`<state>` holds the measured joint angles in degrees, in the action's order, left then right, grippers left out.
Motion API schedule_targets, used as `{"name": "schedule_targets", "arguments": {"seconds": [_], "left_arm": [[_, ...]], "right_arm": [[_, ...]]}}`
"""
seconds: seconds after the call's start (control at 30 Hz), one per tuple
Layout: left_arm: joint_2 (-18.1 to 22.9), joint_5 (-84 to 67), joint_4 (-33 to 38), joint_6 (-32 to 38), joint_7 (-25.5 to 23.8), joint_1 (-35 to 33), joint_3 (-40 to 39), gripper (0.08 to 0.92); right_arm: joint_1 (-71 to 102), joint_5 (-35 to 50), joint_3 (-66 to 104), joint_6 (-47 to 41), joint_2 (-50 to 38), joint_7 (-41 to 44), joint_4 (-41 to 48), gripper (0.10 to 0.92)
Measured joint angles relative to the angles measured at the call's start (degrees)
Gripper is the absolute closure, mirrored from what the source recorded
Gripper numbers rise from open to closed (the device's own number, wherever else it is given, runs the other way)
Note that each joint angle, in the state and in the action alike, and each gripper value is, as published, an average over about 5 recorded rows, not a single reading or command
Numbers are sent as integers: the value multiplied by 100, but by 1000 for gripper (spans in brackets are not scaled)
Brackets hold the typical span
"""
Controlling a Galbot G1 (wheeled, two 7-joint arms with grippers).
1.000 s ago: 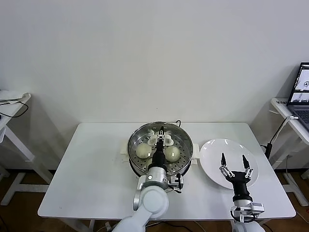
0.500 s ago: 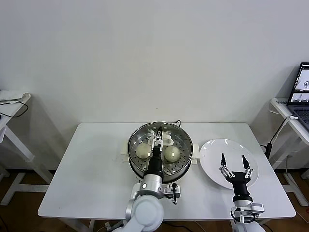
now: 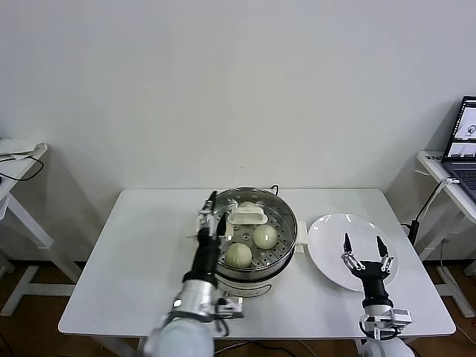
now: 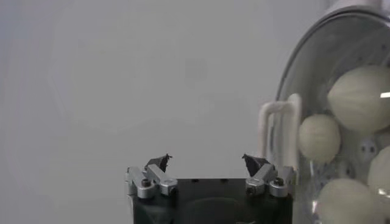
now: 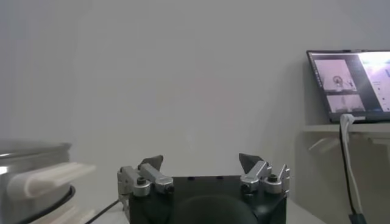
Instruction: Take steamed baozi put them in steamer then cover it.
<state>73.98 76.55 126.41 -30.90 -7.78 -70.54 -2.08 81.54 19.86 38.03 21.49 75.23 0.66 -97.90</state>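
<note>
The steamer (image 3: 256, 272) stands mid-table with the glass cover (image 3: 277, 220) resting on it, white handle (image 3: 247, 216) on top. Several cream baozi (image 3: 238, 255) show through the glass; the left wrist view shows these baozi (image 4: 362, 97) under the cover (image 4: 317, 79) beside its handle (image 4: 279, 128). My left gripper (image 3: 214, 210) (image 4: 207, 163) hangs open and empty at the steamer's left rim, off the handle. My right gripper (image 3: 364, 249) (image 5: 201, 161) stays open and empty above the white plate (image 3: 327, 238).
The bare plate lies right of the steamer. A side table with a laptop (image 5: 350, 82) stands off to the right, another small table (image 3: 18, 160) to the far left. In the right wrist view the steamer's (image 5: 27, 152) white side handle (image 5: 46, 175) shows.
My left gripper opened, let go of the cover's handle, and drew back to the left of the steamer. The cover stays on the steamer. The right arm has hardly moved.
</note>
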Motion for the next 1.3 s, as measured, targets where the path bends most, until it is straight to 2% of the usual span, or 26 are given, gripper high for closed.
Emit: {"name": "schedule_targets", "arguments": {"seconds": [0.23, 0.53, 0.83, 1.3], "left_arm": [[108, -2016, 297, 999, 524, -808, 1278, 177], [501, -4315, 57, 2126, 598, -1419, 2641, 177], [732, -5527, 0, 2633, 603, -1732, 3259, 177], [847, -6243, -81, 2983, 601, -1983, 3606, 177]], "right_arm": [[32, 102, 61, -251, -14, 54, -281, 203], [124, 105, 44, -583, -26, 61, -663, 203], [278, 36, -29, -787, -46, 42, -1030, 203], [497, -22, -57, -906, -65, -1, -1390, 203]]}}
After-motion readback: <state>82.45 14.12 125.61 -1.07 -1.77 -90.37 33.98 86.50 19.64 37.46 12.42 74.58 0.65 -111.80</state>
